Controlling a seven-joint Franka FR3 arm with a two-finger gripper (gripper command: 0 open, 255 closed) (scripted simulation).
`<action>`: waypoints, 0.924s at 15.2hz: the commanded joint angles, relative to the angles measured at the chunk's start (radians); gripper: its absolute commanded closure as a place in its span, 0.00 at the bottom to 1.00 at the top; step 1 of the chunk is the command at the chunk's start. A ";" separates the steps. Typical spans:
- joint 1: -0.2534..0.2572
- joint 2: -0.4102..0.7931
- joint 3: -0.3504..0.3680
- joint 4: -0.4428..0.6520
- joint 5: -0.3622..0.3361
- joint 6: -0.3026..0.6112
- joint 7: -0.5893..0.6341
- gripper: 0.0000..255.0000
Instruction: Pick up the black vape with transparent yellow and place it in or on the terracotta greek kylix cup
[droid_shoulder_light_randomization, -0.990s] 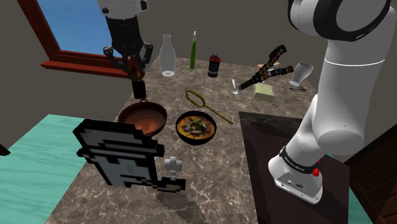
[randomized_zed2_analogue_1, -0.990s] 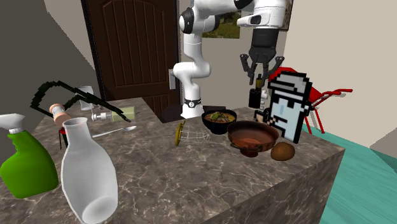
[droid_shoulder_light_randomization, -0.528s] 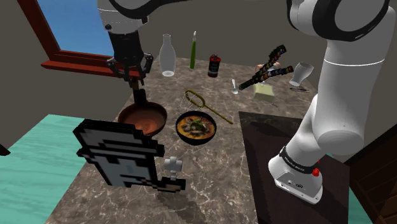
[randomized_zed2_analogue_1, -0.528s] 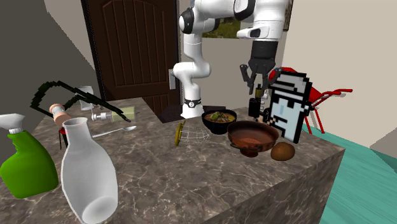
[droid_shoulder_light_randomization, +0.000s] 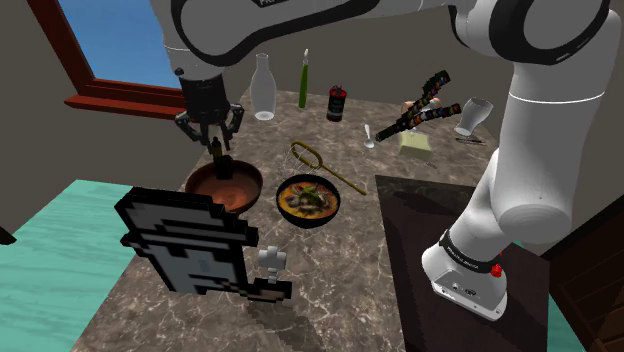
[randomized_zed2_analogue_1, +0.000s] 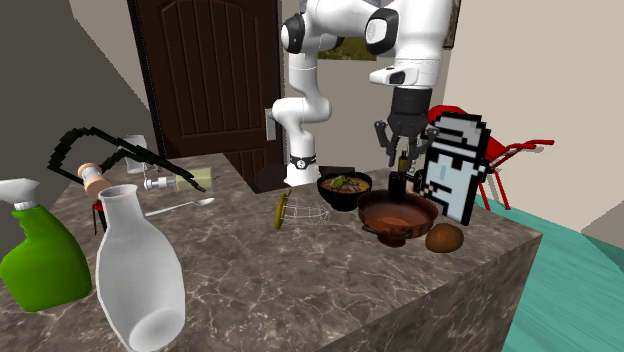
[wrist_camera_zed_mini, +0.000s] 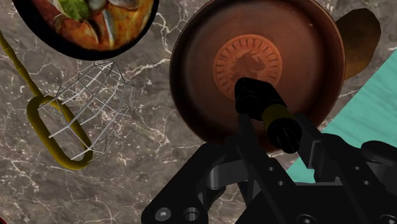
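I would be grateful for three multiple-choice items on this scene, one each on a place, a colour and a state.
1. Where is the vape?
A. Lying on the counter.
B. Held over the cup.
C. Lying in the food bowl.

2. What colour is the handle of the wire skimmer?
A. Yellow.
B. Red.
C. Blue.

3. What state is the tool in?
A. Open, holding nothing.
B. Shut on nothing.
C. Shut on the vape.

Answers:
1 B: the wrist view shows the vape above the inside of the cup.
2 A: the looped handle is yellow.
3 C: the two fingers clasp the vape between them.
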 joint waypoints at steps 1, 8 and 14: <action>0.001 0.010 -0.001 -0.014 -0.004 0.024 0.004 1.00; 0.001 0.012 -0.002 -0.025 -0.005 0.037 0.005 1.00; 0.001 0.012 -0.002 -0.025 -0.005 0.037 0.005 0.00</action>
